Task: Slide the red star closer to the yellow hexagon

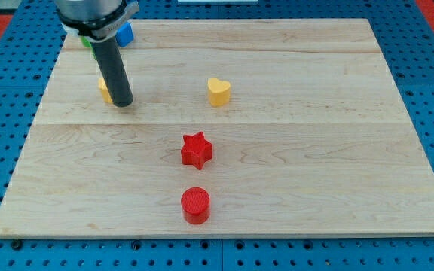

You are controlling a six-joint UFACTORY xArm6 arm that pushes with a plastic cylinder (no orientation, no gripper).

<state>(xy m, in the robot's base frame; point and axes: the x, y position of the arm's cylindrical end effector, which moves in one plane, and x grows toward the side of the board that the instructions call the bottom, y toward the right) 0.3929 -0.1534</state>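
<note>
The red star (pixel 197 149) lies near the middle of the wooden board (pixel 315 150). A yellow block (pixel 105 89), mostly hidden behind my rod, sits at the view's upper left; its shape cannot be made out. My tip (pixel 123 102) rests on the board just to the right of that yellow block, touching or nearly touching it. The tip is well to the left of and above the red star.
A yellow heart (pixel 218 91) lies above the red star. A red cylinder (pixel 196 205) lies below it. A blue block (pixel 125 33) and a bit of green block (pixel 86 42) sit at the top left, partly behind the arm.
</note>
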